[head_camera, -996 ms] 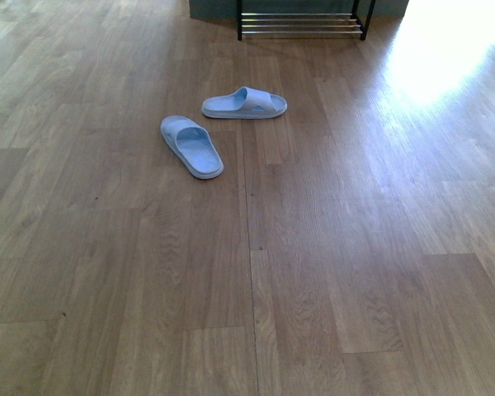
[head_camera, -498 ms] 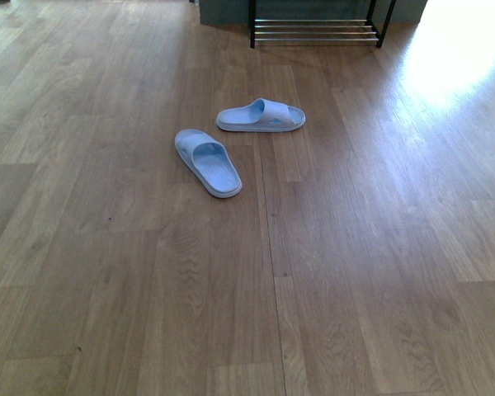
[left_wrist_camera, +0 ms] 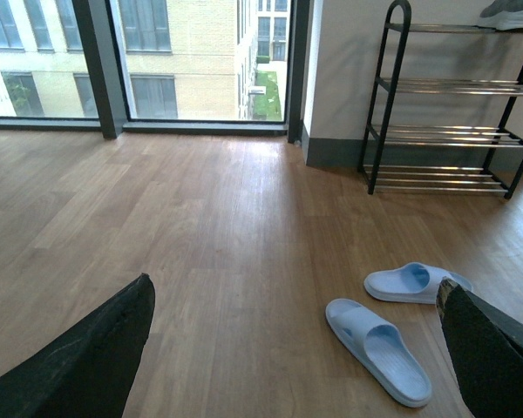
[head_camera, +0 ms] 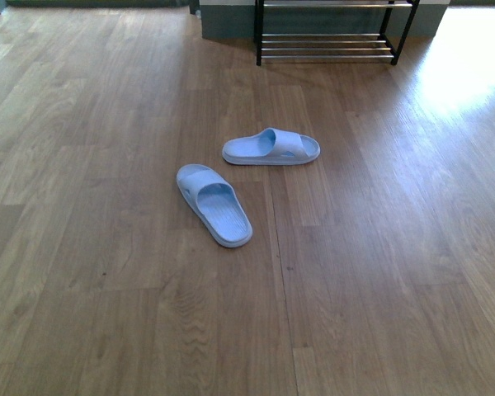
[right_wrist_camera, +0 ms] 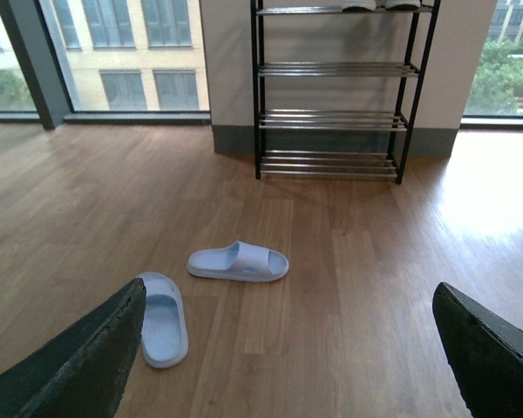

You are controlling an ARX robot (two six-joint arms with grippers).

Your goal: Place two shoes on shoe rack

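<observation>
Two grippers logged, left gripper (left_wrist_camera: 295,287) and right gripper (right_wrist_camera: 289,292): jaws spread wide, nothing held. Near slide (head_camera: 214,205), pale blue: on the wood floor (head_camera: 107,313) ahead of both jaws, skewed, closest to reach. Far slide (head_camera: 272,147): just beyond it, lying crosswise. Shoe rack (head_camera: 326,48): well beyond both, at the wall. Step judged: approach, no pickup begun. Next move calls for lowering one open gripper onto the near slide's strap

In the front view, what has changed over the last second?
The robot's view drew nearer: the nearer slide and the farther slide sit lower and larger in frame, and more of the shoe rack shows. The slides keep their arrangement on the floor; nothing was grasped or released.
</observation>
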